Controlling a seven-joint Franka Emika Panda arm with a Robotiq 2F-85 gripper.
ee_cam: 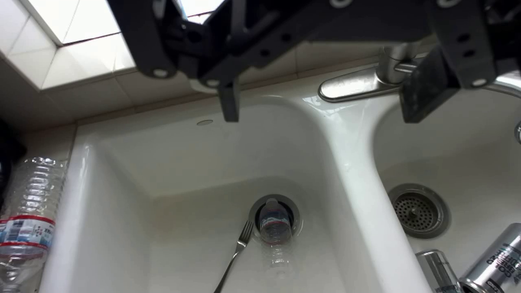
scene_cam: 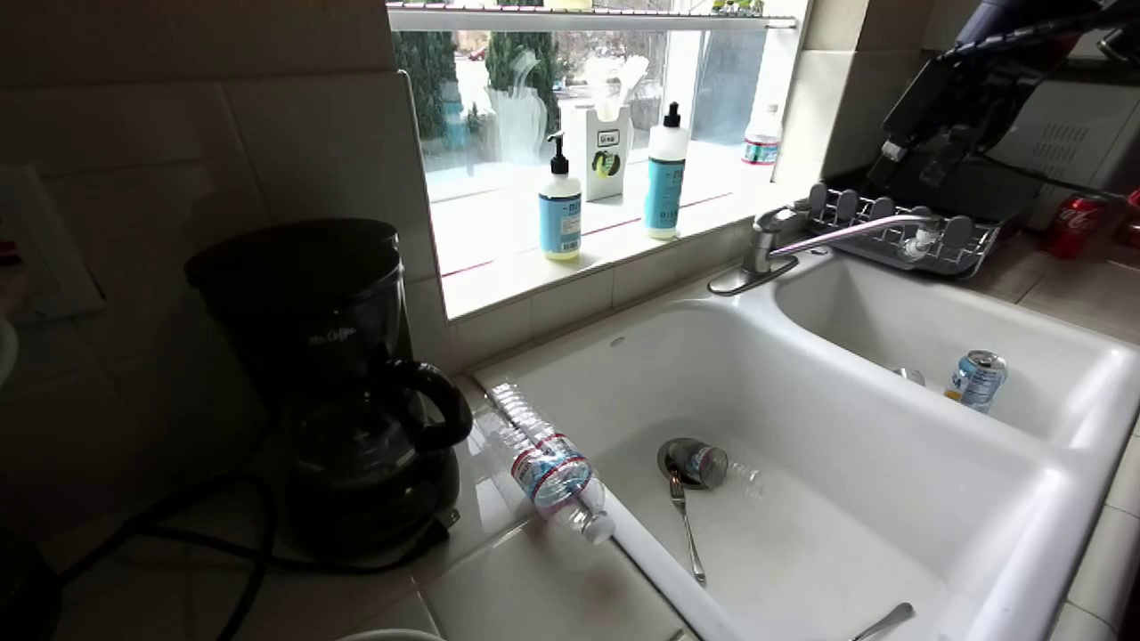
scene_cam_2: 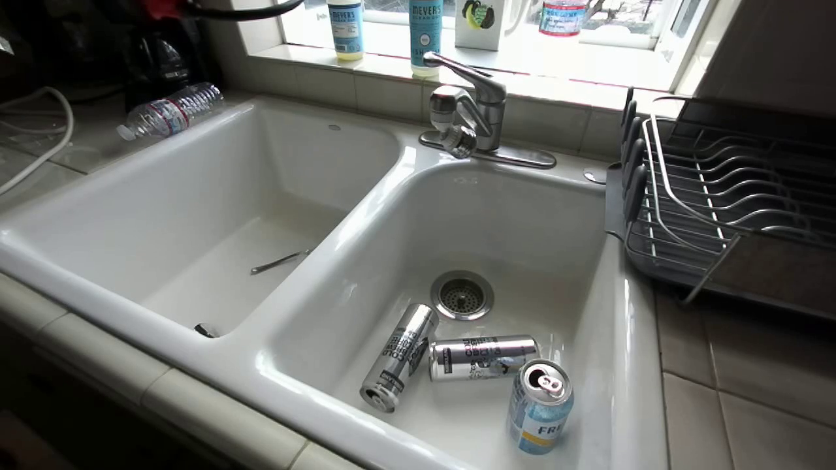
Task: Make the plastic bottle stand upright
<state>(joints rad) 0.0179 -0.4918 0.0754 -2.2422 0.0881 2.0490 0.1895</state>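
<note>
Wrist view: gripper [ee_cam: 321, 118] positioned above the double-basin sink [ee_cam: 352, 171]; its two fingers [ee_cam: 230, 101] are spread wide apart, with the sink's rear edge showing through the gap.

Subject item: clear ribbed plastic water bottle [scene_cam: 552, 472], white cap, pale label with red borders around the body. Found lying on its side on the tiled counter [scene_cam: 534, 588], between the black Mr. Coffee machine [scene_cam: 329, 356] and the adjoining basin [ee_cam: 195, 211], cap end pointing away from the window [scene_cam: 570, 80]. Visible in both exterior views and, cut off by the frame, at the left of the wrist view. Whether it touches the sink rim cannot be determined.

Same basin: second water bottle [ee_cam: 274, 232], lying with its neck end over the drain [ee_cam: 296, 215]; fork [ee_cam: 241, 244] beside it, tines at the drain's edge. In an exterior view, the handle of another metal utensil [scene_cam: 891, 614] shows at the lower edge of the frame.

Other basin [scene_cam_2: 555, 215]: two silver cold-brew cans [scene_cam_2: 398, 359] on their sides near the strainer [scene_cam_2: 462, 295], and a light blue can [scene_cam_2: 541, 411] standing with its top open. Faucet [scene_cam_2: 493, 111] on the back ledge; dish rack [scene_cam_2: 731, 202] just beside this basin; red Coca-Cola can [scene_cam: 1073, 223] near the rack.

Windowsill [scene_cam: 499, 280]: two black-topped Meyer's soap bottles [scene_cam: 559, 218], a white printed box [scene_cam: 606, 169] and a third water bottle [scene_cam: 761, 147], all upright.
</note>
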